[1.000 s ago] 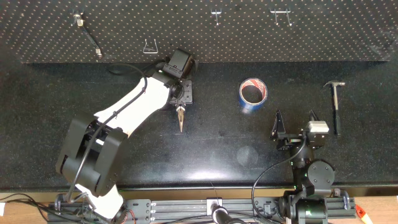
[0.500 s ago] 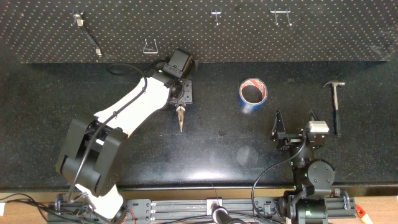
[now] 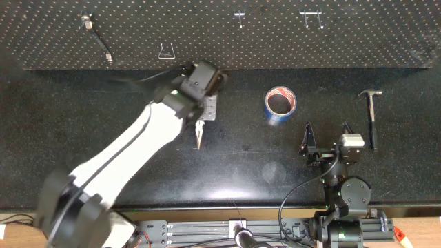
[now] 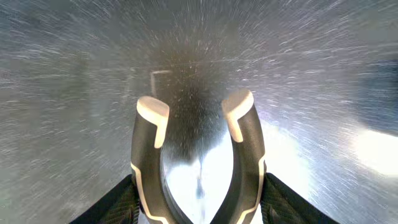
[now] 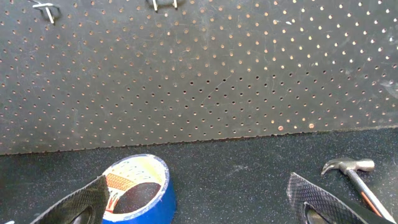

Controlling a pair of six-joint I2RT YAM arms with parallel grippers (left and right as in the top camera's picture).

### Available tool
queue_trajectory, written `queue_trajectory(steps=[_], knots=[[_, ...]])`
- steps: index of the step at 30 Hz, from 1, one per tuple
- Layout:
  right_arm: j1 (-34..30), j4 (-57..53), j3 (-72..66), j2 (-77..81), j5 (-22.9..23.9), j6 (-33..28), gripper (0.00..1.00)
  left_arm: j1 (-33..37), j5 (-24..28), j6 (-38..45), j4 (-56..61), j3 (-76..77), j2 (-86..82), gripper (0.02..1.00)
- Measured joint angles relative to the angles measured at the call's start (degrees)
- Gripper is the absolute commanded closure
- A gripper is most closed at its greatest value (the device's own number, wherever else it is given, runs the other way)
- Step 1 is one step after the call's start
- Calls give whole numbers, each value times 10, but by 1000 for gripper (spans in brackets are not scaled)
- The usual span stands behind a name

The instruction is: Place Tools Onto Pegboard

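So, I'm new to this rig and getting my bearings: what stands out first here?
The white left arm stretches to the pegboard's foot, its claw holding the needle-nose pliers. Right of it, a blue tape roll and a hammer lie on the black table.

Pliers point(image 3: 200, 133) held in the air left of the tape roll point(image 3: 275, 116), hammer point(image 3: 373, 124) right, pegboard point(image 3: 275, 41) behind.

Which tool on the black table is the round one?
The roll of tape, a blue-sided ring lying between the other two. The pliers and the hammer are both long and thin.
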Motion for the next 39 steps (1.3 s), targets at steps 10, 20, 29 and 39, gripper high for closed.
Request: queue_trajectory(steps=[10, 20, 29, 39], knots=[[0, 0, 0, 0, 0, 0, 69, 59, -33, 0, -52, 0, -203, 991], [0, 0, 0, 0, 0, 0, 69, 93, -194, 144, 253, 2, -129, 991], [0, 0, 0, 0, 0, 0, 69, 102, -229, 268, 400, 2, -48, 991], [0, 0, 0, 0, 0, 0, 69, 102, -248, 288, 449, 2, -46, 991]])
